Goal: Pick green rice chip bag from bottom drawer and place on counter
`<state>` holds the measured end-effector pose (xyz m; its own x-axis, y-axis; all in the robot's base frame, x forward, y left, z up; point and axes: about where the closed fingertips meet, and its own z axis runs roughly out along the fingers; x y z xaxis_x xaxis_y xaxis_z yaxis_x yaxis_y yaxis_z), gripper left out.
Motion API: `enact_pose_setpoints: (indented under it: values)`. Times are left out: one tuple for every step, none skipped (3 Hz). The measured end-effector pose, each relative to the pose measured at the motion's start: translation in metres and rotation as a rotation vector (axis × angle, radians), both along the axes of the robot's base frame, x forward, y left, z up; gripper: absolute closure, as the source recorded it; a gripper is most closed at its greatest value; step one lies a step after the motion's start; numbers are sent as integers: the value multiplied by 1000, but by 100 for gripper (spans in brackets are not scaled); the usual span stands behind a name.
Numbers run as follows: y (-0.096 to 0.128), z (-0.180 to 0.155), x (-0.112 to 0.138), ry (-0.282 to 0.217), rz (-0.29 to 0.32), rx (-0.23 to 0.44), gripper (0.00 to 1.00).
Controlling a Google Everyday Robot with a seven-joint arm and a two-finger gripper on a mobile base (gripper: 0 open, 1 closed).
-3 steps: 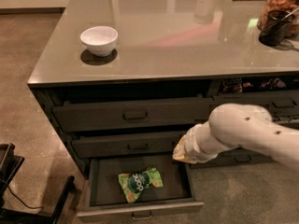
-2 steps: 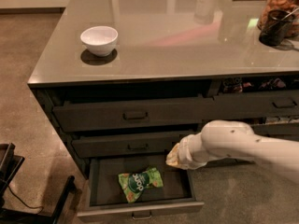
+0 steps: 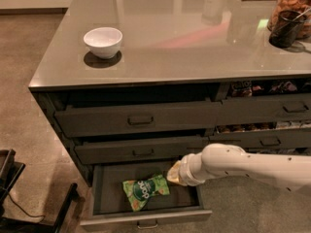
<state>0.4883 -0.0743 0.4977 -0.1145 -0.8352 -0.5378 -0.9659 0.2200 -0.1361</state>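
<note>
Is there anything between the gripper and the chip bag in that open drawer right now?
Nothing visible is in the way. The gripper sits inside the open bottom drawer, just to the right of the bag, with only bare drawer floor between them.

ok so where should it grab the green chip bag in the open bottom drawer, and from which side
Probably the right end of the green rice chip bag, from above. It lies flat and slanted on the floor of the bottom drawer, whose walls block low side approaches. That end is nearest the end effector, low over the drawer's right part.
</note>
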Motion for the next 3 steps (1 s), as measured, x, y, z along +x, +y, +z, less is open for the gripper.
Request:
enact_pose_setpoints:
  values:
    - [0,1,0,-1,2,-2,100]
    - [-3,-20,-2,-13,17,0,100]
    - [-1,-54,5,-63,39,29,100]
